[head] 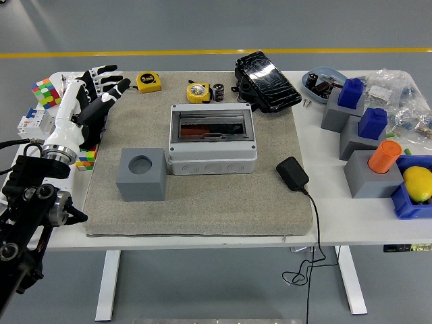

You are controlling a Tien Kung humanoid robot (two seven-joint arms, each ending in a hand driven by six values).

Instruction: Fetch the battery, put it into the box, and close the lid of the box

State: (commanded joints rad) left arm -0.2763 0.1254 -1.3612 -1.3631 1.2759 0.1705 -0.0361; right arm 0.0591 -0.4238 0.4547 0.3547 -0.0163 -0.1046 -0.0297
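Observation:
The battery [219, 92], a small dark cylinder, stands at the back of the grey mat beside a yellow tape measure [198, 92]. The grey box [212, 156] sits mid-mat; its dark window [212, 127] shows something red inside, and I cannot tell whether a lid covers it. My left hand [104, 84], black and white on a white forearm, hovers over the mat's far left corner with fingers spread and holding nothing. It is well to the left of the battery and the box. The right arm is out of sight.
A grey cube with a round hole [141, 174] stands left of the box. A black charger [292, 173] with its cable lies to the right. A black case [266, 79] and a second tape measure [149, 82] lie at the back. Grey blocks with coloured pieces [368, 131] crowd the right side.

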